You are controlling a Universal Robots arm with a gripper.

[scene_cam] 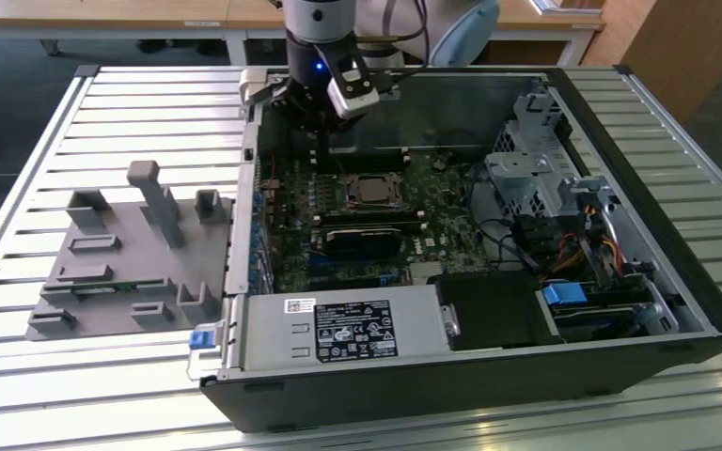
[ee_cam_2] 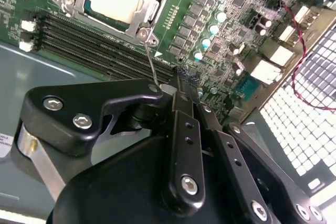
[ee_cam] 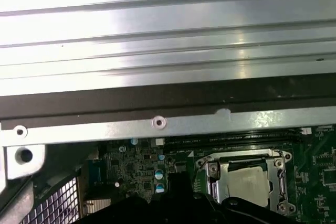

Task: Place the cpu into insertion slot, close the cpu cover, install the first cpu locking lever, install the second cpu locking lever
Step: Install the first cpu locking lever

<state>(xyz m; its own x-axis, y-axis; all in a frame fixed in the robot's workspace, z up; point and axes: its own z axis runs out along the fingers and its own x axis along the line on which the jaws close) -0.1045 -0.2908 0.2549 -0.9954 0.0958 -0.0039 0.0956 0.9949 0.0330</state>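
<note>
Exterior view: an open computer case [scene_cam: 487, 390] lies on a slatted metal table [scene_cam: 35, 113], with desks [scene_cam: 148, 11] behind. The gripper [scene_cam: 323, 132] hangs just beside the cpu [scene_cam: 370, 191]. Second wrist view: fingers [ee_cam_2: 181, 124] together, a thin lever [ee_cam_2: 149, 59] reaching their tips. First wrist view: the cpu sits under its closed cover [ee_cam: 211, 179].

A black computer case [scene_cam: 462, 381] lies open on a slatted metal worktop [scene_cam: 110, 103]. Inside it, a green motherboard [scene_cam: 443, 221] covers the floor, with long black memory slots [ee_cam_2: 94, 51] and a cluster of pale-topped capacitors [ee_cam_2: 212, 27] showing in the second wrist view, where a thin red wire [ee_cam_2: 299, 40] loops over a perforated vent grille [ee_cam_2: 310, 108]. A labelled power supply [scene_cam: 336, 329] sits along the near wall. At the exterior view's right stand a metal drive cage [scene_cam: 530, 178] and a bundle of coloured cables [scene_cam: 587, 249]. A grey moulded fixture [scene_cam: 123, 254] rests on the worktop just beside the case, at the exterior view's left.
</note>
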